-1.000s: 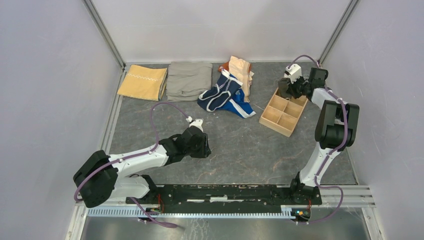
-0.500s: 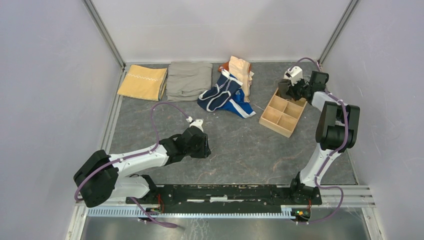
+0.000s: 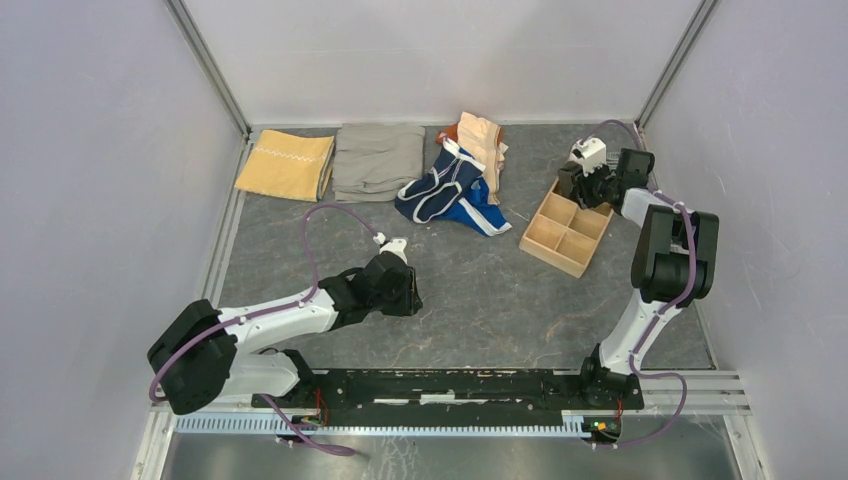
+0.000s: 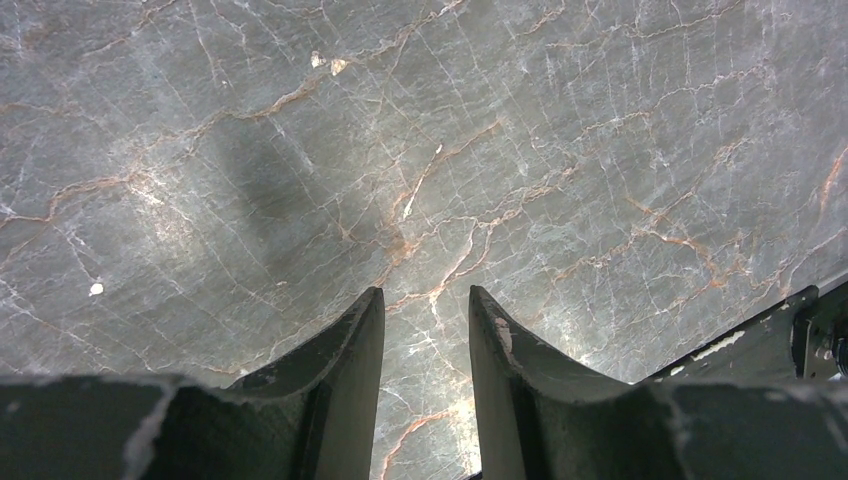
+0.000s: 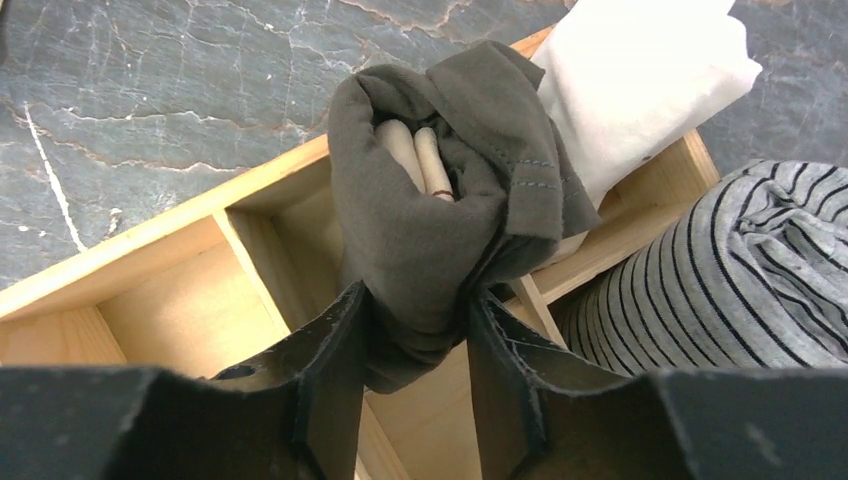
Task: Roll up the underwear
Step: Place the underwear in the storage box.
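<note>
The grey marbled surface (image 3: 480, 290) filled most of the top view. On it, at upper centre, lay the loose underwear (image 3: 450, 185) not yet rolled: a navy pair with white trim, with bright blue and peach pieces beside it. To the right of the pile stood the wooden tray (image 3: 560, 245).

My right claw (image 5: 417, 293) hung over the tray's far end, its jaws partly apart. The rolled grey-brown underwear (image 5: 440, 200) stood between them, its cloth touching both. I could not tell whether I was gripping it or had let go. A white roll (image 5: 640, 80) and a striped roll (image 5: 720, 270) sat just beside it.

My left claw (image 4: 427, 295) was half open and empty above the bare surface at lower centre.

I judged this step to be stowing a finished roll. The next move called for lifting clear without dragging the roll out, then reaching for the navy pair.
</note>
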{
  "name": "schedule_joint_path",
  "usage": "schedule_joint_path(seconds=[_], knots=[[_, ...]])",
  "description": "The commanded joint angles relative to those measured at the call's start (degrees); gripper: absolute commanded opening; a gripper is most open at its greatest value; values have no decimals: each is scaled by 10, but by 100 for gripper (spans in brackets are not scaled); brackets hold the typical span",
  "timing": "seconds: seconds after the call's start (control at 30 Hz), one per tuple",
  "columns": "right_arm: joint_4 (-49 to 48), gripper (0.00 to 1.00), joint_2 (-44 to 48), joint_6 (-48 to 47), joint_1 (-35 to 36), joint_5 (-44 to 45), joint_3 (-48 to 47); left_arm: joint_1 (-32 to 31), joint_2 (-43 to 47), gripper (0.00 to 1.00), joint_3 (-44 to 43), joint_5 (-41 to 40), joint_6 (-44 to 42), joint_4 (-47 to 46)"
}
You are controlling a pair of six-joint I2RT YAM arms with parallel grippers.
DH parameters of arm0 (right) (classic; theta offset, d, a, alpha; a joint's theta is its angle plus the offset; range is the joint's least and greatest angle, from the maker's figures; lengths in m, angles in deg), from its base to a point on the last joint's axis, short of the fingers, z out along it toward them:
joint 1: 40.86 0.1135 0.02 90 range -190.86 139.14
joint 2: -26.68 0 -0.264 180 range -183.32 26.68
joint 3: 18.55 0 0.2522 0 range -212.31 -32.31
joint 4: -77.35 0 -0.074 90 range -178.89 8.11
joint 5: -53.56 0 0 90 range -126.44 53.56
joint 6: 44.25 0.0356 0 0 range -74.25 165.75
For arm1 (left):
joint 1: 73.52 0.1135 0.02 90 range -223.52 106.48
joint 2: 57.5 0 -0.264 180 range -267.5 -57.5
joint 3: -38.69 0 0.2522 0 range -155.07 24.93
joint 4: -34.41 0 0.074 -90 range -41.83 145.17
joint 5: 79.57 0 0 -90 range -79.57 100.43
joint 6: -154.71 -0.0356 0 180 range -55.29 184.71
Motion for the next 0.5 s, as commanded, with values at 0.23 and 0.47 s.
schedule_joint_path(seconds=[0.23, 0.47], knots=[[70, 75, 60, 39, -7, -1, -18, 3, 18, 43, -24, -7, -17, 10], [71, 77, 99, 50, -7, -2, -18, 3, 25, 43, -25, -9, -16, 16]])
